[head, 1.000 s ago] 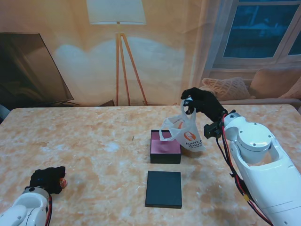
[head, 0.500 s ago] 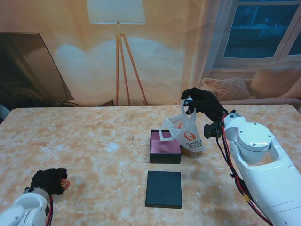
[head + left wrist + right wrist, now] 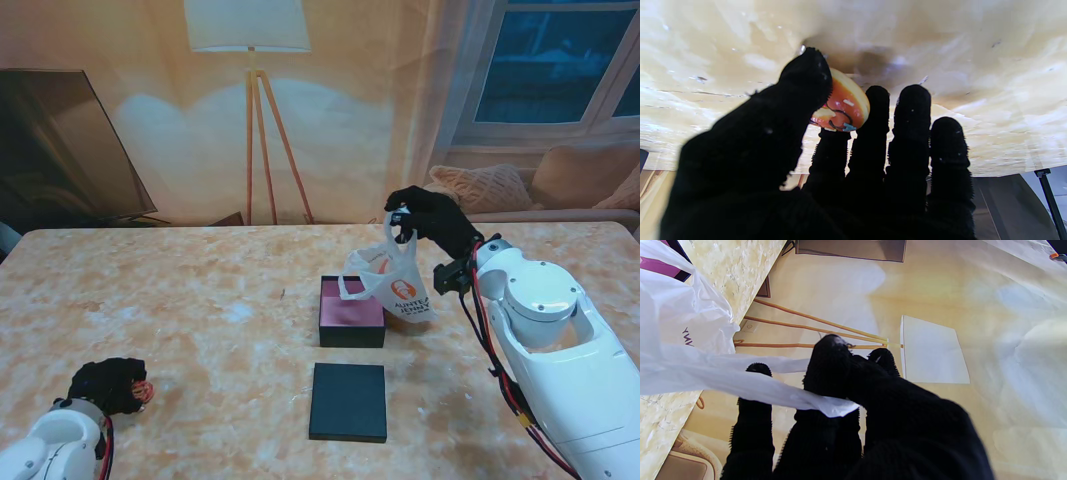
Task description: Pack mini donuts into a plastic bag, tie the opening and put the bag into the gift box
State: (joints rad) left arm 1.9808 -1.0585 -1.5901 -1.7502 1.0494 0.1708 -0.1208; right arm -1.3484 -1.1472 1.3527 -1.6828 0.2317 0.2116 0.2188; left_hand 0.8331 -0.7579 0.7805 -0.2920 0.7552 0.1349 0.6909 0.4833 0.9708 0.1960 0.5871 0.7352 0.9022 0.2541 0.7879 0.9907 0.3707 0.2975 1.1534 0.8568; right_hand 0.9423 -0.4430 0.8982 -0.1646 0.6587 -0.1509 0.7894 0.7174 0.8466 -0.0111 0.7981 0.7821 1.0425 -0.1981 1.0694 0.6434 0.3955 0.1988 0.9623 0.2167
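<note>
Since the earlier frames, only the left hand [image 3: 108, 385] has been shifted a little, sliding slightly to the right on the near-left part of the tabletop [image 3: 200, 310]; everything else is unchanged. This hand is closed on a mini donut [image 3: 843, 106] with orange glaze and sprinkles, which is pinched between the thumb and the other fingers [image 3: 877, 110], very near the tabletop surface. The right hand [image 3: 428, 222] is clamped on one handle of the white plastic bag [image 3: 395, 282], which is held raised, hanging beside the right edge of the open gift box [image 3: 351, 311]. The dark lid [image 3: 348, 401] is lying flat nearer to me than the box.

It is judged that the donut could be dropped on the way, because it is held only by the fingertips. Also, the bag is held by one handle only, so its mouth may be found collapsed, and the donut could be pushed against the film and fall outside.
</note>
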